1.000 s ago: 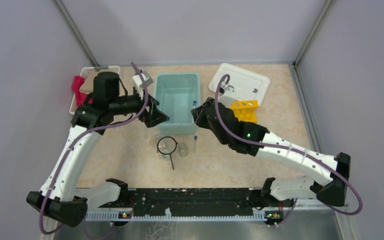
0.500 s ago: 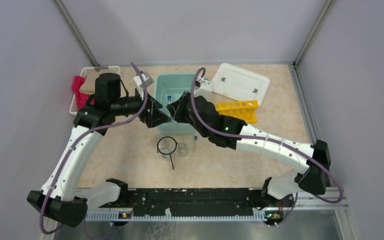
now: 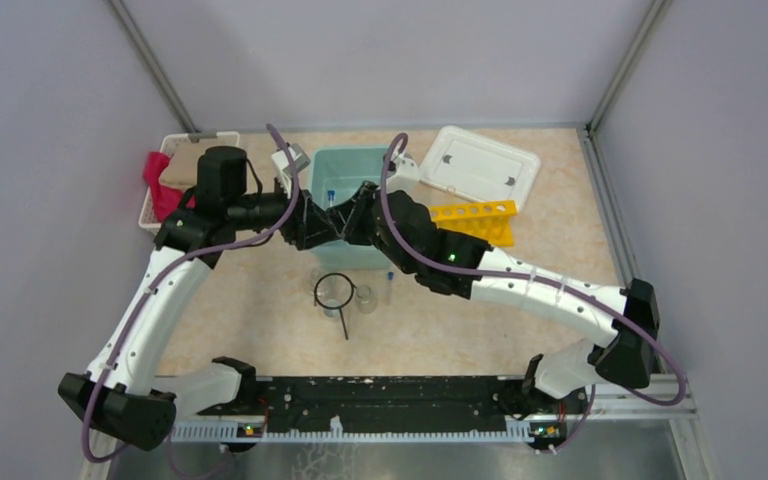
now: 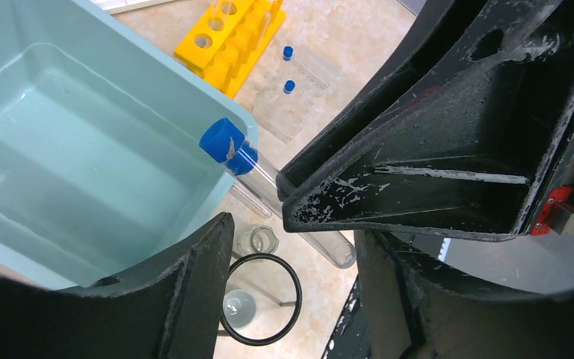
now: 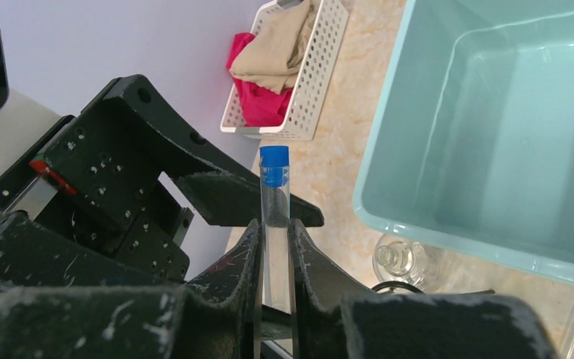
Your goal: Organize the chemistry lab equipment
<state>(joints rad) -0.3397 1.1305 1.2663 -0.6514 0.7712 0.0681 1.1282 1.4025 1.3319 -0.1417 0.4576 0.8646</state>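
**Q:** What are your two arms holding?

**A:** My right end effector (image 5: 274,224) is closed narrowly on a clear test tube (image 5: 274,196) with a blue cap. It grips the lower part, so the capped end sticks out past my fingertips. My left end effector (image 4: 291,247) is spread wide and holds nothing. In its camera the tube runs through the gap between its fingers (image 4: 187,292), and I cannot tell whether they touch it.

**Q:** Where is that on the bench?

**A:** Over the near left part of the teal tub (image 3: 355,150), mid-bench (image 3: 570,220). A yellow rack (image 3: 473,215) lies just right of the tub. In front of the tub, a black wire ring (image 3: 342,320) circles one small beaker (image 3: 332,297). A second beaker (image 3: 365,298) stands just beside it, and another capped tube (image 3: 391,285) lies next to that.
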